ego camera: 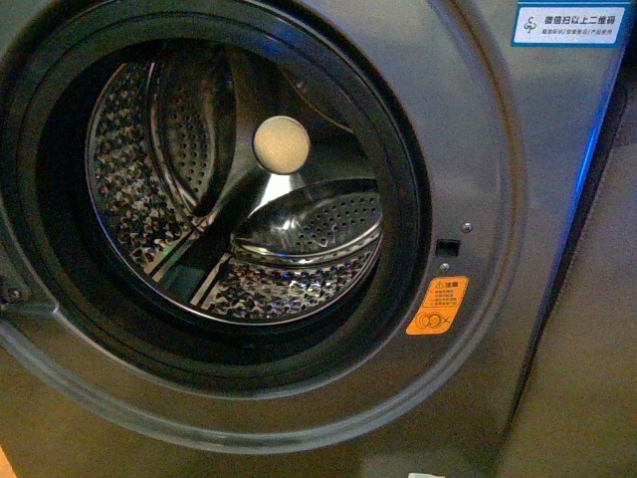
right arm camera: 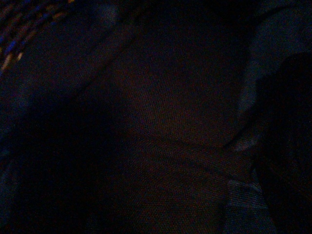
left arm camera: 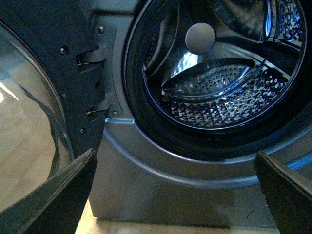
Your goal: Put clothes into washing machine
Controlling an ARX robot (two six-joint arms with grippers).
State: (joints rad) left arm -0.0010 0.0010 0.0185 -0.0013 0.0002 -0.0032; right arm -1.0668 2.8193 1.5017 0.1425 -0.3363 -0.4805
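The left tool [left arm camera: 175,153] has two black, wedge-shaped fingers [left arm camera: 58,200].

The washer [ego camera: 503,159] is open: a wide round way through the black seal [ego camera: 403,189] into the drum [ego camera: 289,291]. Inside, a raised paddle [ego camera: 314,224] juts from the wall. The door [left arm camera: 29,126] is swung out beside the hinge edge. The right wrist view is dark.

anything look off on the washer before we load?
Nothing stands out. The washing machine has its door swung open, its drum looks intact with nothing visible inside, and the orange sticker sits flat. The right wrist view is dark, so nothing can be told from it.
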